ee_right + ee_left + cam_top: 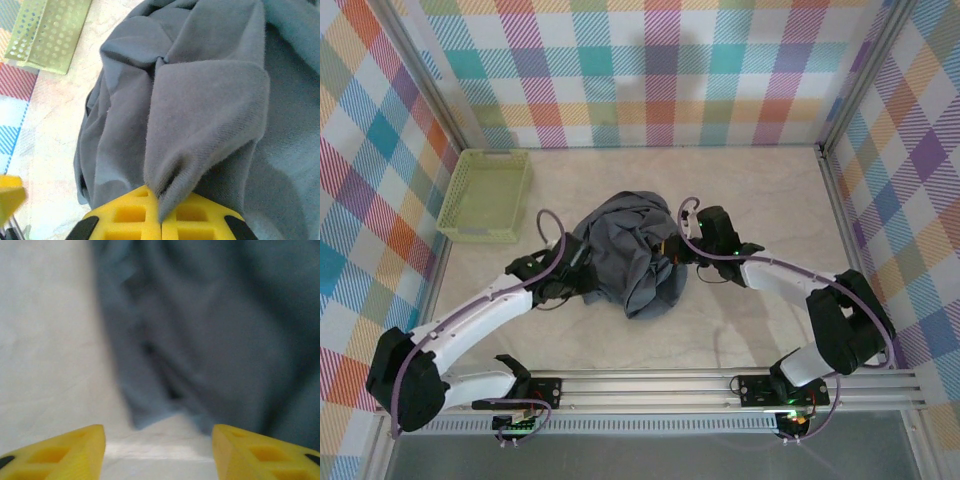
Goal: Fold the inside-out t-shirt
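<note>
- The inside-out t-shirt (625, 250) is lying crumpled in a heap at the middle of the table (750, 190), well apart from the green basket (485, 195)
- The right gripper (161, 220) is pinching a raised fold of the grey cloth, with its jaws pressed together on it
- The left gripper (159, 434) is hovering just beside the heap's edge, jaws spread and gripping nothing
- The cloth is looking soft, light and limp, so it is likely going to sag and bunch wherever it is lifted
- A hem or shoulder seam is probably offering a truer hold than a mid-panel fold
</note>
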